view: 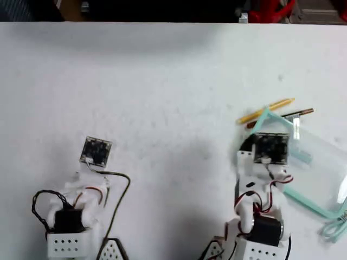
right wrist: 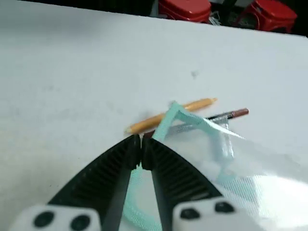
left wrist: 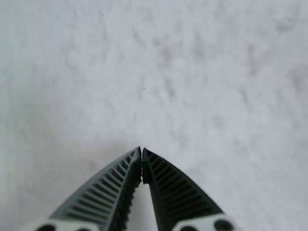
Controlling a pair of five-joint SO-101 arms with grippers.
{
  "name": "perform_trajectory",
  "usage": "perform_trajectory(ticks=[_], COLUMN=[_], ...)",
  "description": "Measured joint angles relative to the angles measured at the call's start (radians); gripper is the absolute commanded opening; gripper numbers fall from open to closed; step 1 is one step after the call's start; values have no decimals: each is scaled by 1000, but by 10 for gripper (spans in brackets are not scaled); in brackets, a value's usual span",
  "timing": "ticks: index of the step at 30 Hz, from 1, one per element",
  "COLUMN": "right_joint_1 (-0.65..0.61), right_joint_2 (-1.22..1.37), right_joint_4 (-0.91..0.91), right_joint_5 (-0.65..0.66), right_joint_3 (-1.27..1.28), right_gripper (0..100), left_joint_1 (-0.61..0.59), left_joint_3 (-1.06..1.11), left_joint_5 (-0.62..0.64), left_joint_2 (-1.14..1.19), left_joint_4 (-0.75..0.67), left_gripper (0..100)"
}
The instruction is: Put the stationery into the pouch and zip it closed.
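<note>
- White worktop (view: 162,81) carries everything, with two arms standing side by side at its near edge.
- Clear plastic with teal trim makes up the pouch (view: 312,168), which lies flat at the right side, next to the right arm (view: 260,216).
- Teal cord (view: 333,227) loops out from the pouch's near corner.
- Two pieces of stationery lie outside the pouch at its far corner: a yellow pencil (view: 265,110) and a brown pen (view: 287,115). They sit close together, almost parallel, and the pouch's teal corner overlaps them.
- From the right wrist, the right gripper (right wrist: 141,142) has its jaws together at the tips, over the pouch's trim (right wrist: 166,122). Teal shows through the gap behind the tips. I cannot tell whether any trim is pinched.
- The pencil (right wrist: 192,106) and the pen (right wrist: 231,114) lie just beyond those tips.
- The left arm (view: 70,216) is well apart from the pouch. The left gripper (left wrist: 142,154) is closed on nothing, over bare worktop.
</note>
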Motion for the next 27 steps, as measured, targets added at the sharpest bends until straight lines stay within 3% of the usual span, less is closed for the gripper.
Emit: perform_trajectory(ticks=[27], right_joint_1=[32], right_joint_2=[0], right_joint_4=[0], right_joint_5=[-34], right_joint_3=[43], right_gripper=[18], left_joint_1=[0], left_joint_3=[0], left_joint_5=[0], left_joint_2=[0], left_joint_4=[0], left_gripper=[26])
